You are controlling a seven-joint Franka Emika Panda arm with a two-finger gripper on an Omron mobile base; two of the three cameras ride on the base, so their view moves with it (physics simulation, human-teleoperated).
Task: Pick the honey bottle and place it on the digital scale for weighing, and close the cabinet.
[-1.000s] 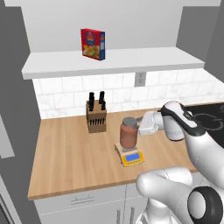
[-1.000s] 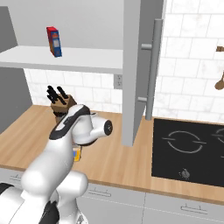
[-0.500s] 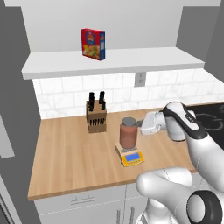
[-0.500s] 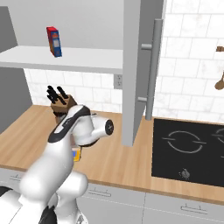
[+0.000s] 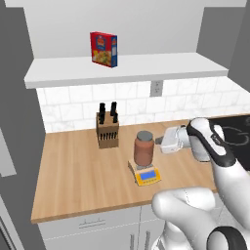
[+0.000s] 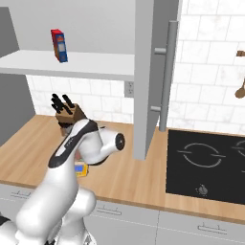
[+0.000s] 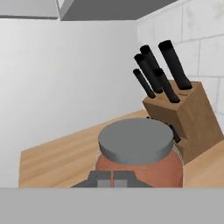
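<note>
You get flat, even, bright rendered light with soft shadows under the shelf [image 5: 127,68], no glare, slightly soft low-resolution edges.

Honey bottle [image 5: 144,150]: reddish-brown, grey lid. Scale [image 5: 146,175]: yellow-orange, blue display. Cereal box [image 5: 103,49]: red and blue. Knife block [image 5: 108,133]: brown wood, black handles. Counter [image 5: 73,171]: light wood grain. Cabinet door [image 6: 145,72]: light grey. Stovetop [image 6: 206,165]: black.

honey bottle [image 5: 144,151] upright on digital scale [image 5: 146,174]
</note>
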